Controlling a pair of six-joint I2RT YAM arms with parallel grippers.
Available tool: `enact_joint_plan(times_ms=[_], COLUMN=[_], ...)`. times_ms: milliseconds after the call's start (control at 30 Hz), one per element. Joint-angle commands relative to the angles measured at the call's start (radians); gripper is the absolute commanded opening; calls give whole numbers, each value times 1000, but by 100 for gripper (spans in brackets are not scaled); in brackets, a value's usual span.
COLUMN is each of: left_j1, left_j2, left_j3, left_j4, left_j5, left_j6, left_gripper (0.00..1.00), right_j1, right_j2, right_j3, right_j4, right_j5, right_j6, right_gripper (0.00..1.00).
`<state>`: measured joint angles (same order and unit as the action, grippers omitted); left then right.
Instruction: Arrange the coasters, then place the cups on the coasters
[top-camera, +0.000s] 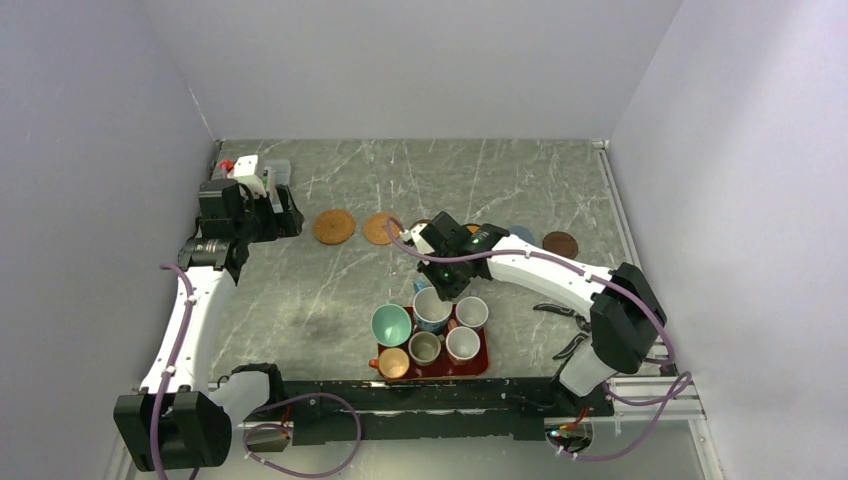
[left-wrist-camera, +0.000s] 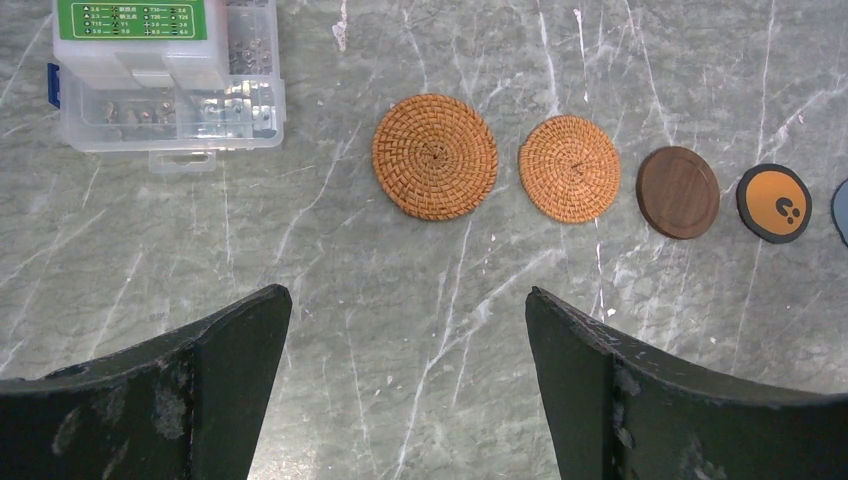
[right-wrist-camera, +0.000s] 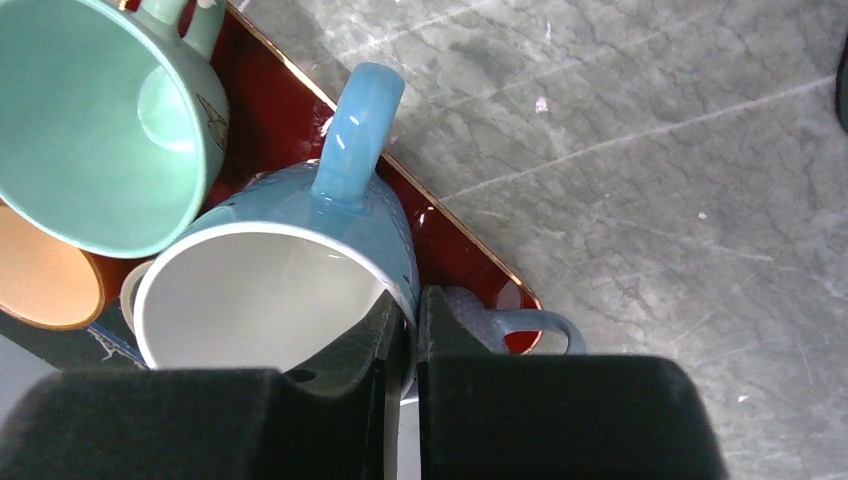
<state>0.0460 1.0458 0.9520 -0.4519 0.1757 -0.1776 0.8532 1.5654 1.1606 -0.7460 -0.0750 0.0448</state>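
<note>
The blue mug is pinched at its rim wall by the right gripper, inside the red tray. The glazed ceramic is judged rigid, slick and chippable, so the rim hold is favoured. The left gripper is spread wide, empty.

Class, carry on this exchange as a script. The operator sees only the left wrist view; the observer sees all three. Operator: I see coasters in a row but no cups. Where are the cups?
Observer: All six cups are crowded on a red tray, none on a coaster.
Operator: Has the right gripper got one?
Observer: Yes, the right gripper is pinching the rim of the blue mug, one finger inside.
Operator: Do any coasters lie past my right edge?
Observer: Yes. Beyond the blue-grey coaster that your view cuts off lies a second dark brown coaster.
</note>
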Motion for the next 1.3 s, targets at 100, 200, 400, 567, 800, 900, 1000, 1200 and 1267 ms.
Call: enact_joint_plan(times_ms=[100, 200, 400, 567, 800, 900, 1000, 1200, 1267], left_j1=[-3, -3, -3, -11, -104, -204, -306, -498, -548], left_j2=[0, 0, -1, -6, -87, -101, -105, -56, -16], left_j3=[13, 13, 12, 16, 53, 90, 107, 101, 108], left_j4=[24, 24, 25, 16, -5, -34, -22, 47, 47], left_j5=[-12, -15, -10, -57, -52, -105, -126, -173, -201], left_j6=[1, 1, -1, -47, -298, -402, -496, -574, -573], left_gripper=[94, 94, 94, 93, 90, 90, 89, 89, 89], right_j1=[7, 7, 5, 5, 3, 2, 2, 3, 4], right_j2=[-24, -37, -44, -31, 21, 75, 147, 223, 233], right_j3=[79, 98, 181, 280, 442, 515, 593, 696, 715], right_j4=[-46, -65, -123, -167, -184, -178, -177, -133, -128], right_j5=[41, 54, 107, 168, 225, 272, 321, 343, 349], right_j6=[49, 82, 137, 205, 286, 313, 348, 378, 377], right_gripper=[0, 0, 0, 0, 0, 0, 0, 0, 0])
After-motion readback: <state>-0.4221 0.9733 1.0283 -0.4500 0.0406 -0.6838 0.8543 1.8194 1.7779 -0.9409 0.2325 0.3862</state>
